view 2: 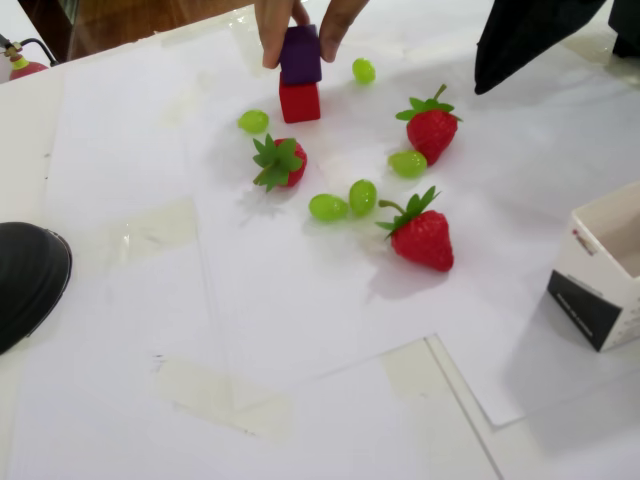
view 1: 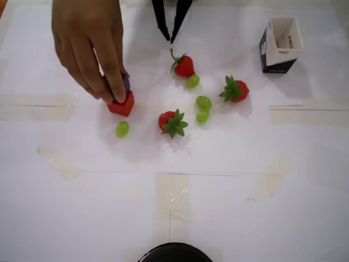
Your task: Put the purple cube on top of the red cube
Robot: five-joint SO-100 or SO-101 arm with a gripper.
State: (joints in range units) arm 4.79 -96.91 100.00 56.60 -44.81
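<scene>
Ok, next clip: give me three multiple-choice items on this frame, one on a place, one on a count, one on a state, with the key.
1. Where is the purple cube?
A. On top of the red cube
B. Inside the paper box
C. Beside a strawberry

2. How many strawberries lie on the paper?
A. Two
B. Three
C. Five

3. What is touching the purple cube?
A. The gripper
B. A person's hand
C. Nothing

Key: 1 A, the fixed view shows purple stacked on red. 2 B, three show in both views. 3 B, fingers pinch the cube's sides, while the gripper hangs apart near the top edge of the overhead view.
</scene>
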